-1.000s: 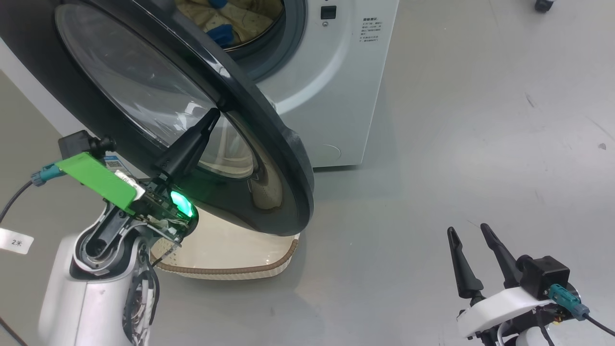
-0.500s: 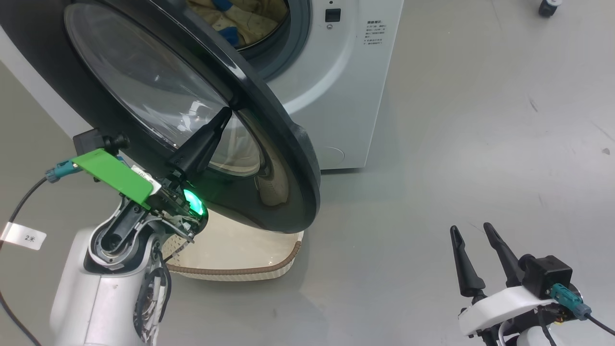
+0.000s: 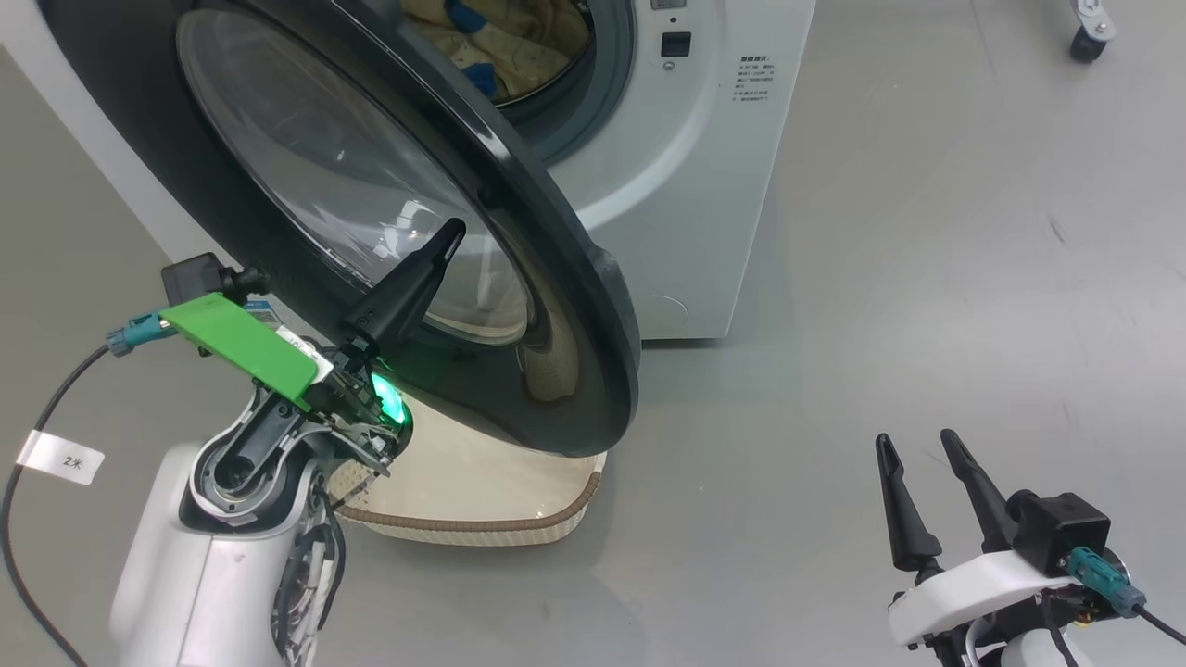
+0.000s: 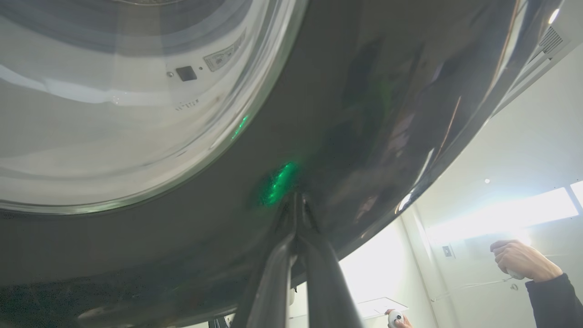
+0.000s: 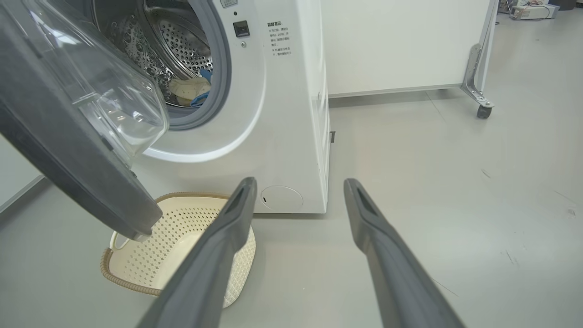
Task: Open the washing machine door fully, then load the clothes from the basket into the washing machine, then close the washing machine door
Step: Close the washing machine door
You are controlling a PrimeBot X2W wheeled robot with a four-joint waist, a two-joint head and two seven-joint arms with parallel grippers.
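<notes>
The washing machine (image 3: pixel 686 185) stands with its door (image 3: pixel 565 306) swung partway out, black rim and glass bowl facing me. My left gripper (image 3: pixel 451 232) is shut, its tips just off the door's outer face; the left wrist view shows the closed fingers (image 4: pixel 314 264) near the glossy rim (image 4: pixel 136 241). The clothes (image 3: pixel 500 46) lie in the drum, cream with blue bands, also in the right wrist view (image 5: pixel 189 89). The basket (image 3: pixel 482 528) sits on the floor under the door and looks empty (image 5: pixel 109 269). My right gripper (image 3: pixel 917 443) hangs open at the lower right, holding nothing (image 5: pixel 299 187).
Grey floor spreads to the right of the machine (image 5: pixel 282 114). A white panel on a caster (image 5: pixel 483 109) stands behind it. A person's hand (image 4: pixel 519 259) holding a small device shows in the left wrist view, beyond the door's edge.
The whole head view has shifted right and down, so the camera moved. My left gripper stays shut near the door, its tips at about the same height. The right gripper has not moved.
</notes>
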